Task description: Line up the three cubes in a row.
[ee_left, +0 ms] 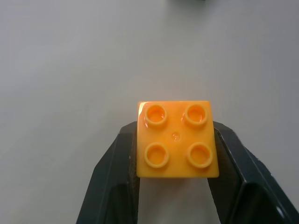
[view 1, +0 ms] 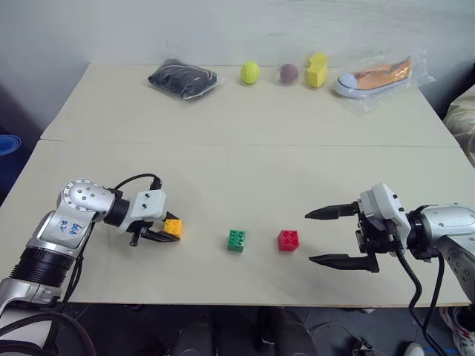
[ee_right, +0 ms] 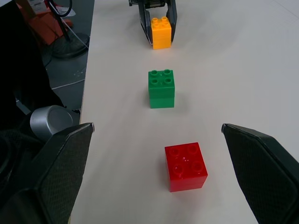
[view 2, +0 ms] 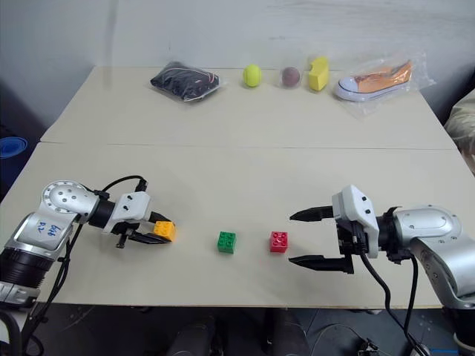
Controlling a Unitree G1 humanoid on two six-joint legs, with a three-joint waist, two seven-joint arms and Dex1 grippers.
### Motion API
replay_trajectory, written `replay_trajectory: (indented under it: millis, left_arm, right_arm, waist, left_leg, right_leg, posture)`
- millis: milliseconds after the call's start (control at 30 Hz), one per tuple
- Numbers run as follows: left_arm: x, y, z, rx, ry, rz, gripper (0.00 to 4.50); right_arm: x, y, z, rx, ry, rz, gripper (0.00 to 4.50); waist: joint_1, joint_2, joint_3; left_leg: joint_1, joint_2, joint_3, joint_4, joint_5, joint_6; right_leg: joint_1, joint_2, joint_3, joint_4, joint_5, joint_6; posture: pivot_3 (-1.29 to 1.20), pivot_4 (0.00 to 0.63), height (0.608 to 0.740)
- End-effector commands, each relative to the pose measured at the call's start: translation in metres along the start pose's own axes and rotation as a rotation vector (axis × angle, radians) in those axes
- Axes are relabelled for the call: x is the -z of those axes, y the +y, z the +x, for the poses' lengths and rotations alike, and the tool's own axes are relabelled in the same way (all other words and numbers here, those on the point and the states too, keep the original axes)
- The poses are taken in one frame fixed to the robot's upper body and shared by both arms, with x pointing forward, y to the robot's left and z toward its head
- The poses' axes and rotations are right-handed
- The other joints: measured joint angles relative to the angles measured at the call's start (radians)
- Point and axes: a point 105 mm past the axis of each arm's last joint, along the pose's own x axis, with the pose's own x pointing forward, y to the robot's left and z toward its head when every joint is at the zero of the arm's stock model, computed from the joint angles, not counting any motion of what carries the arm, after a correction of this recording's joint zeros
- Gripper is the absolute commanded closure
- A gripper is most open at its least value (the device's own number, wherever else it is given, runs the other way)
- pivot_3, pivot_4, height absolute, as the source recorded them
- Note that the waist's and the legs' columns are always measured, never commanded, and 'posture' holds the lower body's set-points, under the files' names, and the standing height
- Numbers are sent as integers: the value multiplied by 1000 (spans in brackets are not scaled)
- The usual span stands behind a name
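Three studded cubes lie near the table's front edge, roughly along one line. The orange-yellow cube (view 1: 173, 228) is at the left, with my left gripper (view 1: 169, 234) shut on it; the left wrist view shows a black finger (ee_left: 117, 177) pressed against each side of the cube (ee_left: 176, 140). The green cube (view 1: 237, 240) sits in the middle and the red cube (view 1: 289, 240) to its right, both free. My right gripper (view 1: 309, 237) stands wide open just right of the red cube, apart from it, its fingers pointing at the row.
Along the table's far edge lie a black bundle (view 1: 182, 78), a yellow-green ball (view 1: 250, 72), a brown ball (view 1: 289, 73), a pale-yellow foam block (view 1: 317, 69) and a bagged shoe (view 1: 378, 76). A seam (view 1: 245, 142) crosses the table.
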Motion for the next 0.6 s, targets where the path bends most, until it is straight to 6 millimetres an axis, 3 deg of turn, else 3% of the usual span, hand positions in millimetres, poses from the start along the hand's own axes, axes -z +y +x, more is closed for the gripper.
replay_trajectory:
  millis: [33, 167, 233, 433, 600]
  left_arm:
    - [-2, -7, 0, 26, -8, -9, 1980]
    - [-4, -8, -21, -12, -16, -46, 713]
    - [-6, -11, -47, -40, -18, -78, 71]
    - [-23, -37, -109, -83, -31, -191, 31]
    - [-35, -48, -119, -126, -82, -239, 31]
  right_arm:
    - [-5, -1, -4, 3, 19, -50, 0]
    - [-4, -3, -9, 17, 27, -47, 0]
    - [-2, -7, -19, 35, 45, -41, 0]
    - [11, -10, -58, 49, 126, 15, 0]
    - [17, -10, -69, 31, 143, 48, 0]
  waist:
    - [-1, 0, 0]
    - [-2, 0, 0]
    - [-7, 0, 0]
    - [-24, 0, 0]
    - [-25, 0, 0]
  left_leg:
    - [0, 0, 0, 0, 0, 0]
    - [0, 1, 0, 0, 0, 0]
    - [0, 1, 0, 0, 0, 0]
    - [0, 2, 0, -1, 0, 0]
    - [0, 2, 0, -1, 0, 0]
  right_leg:
    - [0, 0, 0, 0, 0, 0]
    - [0, 0, 0, 0, 0, 0]
    - [0, 1, 0, 0, 0, 0]
    - [0, 0, 0, -1, 0, 0]
    - [0, 0, 0, -1, 0, 0]
  posture:
    - [0, 150, 740]
    - [0, 150, 740]
    - [0, 150, 740]
    - [0, 150, 740]
    - [0, 150, 740]
